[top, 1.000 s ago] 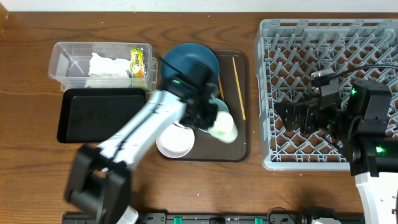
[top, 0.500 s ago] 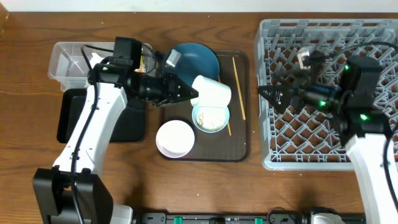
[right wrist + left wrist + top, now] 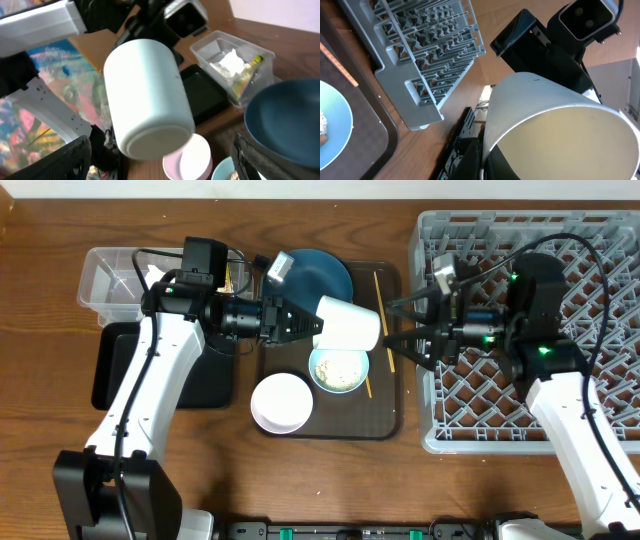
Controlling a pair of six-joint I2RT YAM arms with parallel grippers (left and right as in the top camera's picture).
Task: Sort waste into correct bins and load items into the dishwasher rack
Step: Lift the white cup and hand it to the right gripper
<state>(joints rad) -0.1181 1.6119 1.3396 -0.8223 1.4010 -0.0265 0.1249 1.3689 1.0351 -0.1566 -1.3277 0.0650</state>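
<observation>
My left gripper (image 3: 312,327) is shut on the rim of the white cup (image 3: 347,327), held on its side above the brown tray; the cup fills the left wrist view (image 3: 555,130). My right gripper (image 3: 398,327) is open, its fingertips just short of the cup's base (image 3: 147,95), not touching. Below lie the pale blue bowl (image 3: 338,370) with crumbs, the white bowl (image 3: 281,402), the dark blue bowl (image 3: 310,275) and chopsticks (image 3: 384,320). The grey rack (image 3: 520,240) is at the right. Tissue (image 3: 170,285) and wrapper (image 3: 222,280) lie in the clear tub (image 3: 110,275).
The black tray (image 3: 150,365) lies in front of the clear tub. The dark brown serving tray (image 3: 385,420) holds the bowls and chopsticks. The rack's left wall (image 3: 420,380) stands just right of the serving tray.
The left gripper has lifted the cup. The right arm has swung left past the rack's edge, and its open jaws now face the cup's base, just short of it.
</observation>
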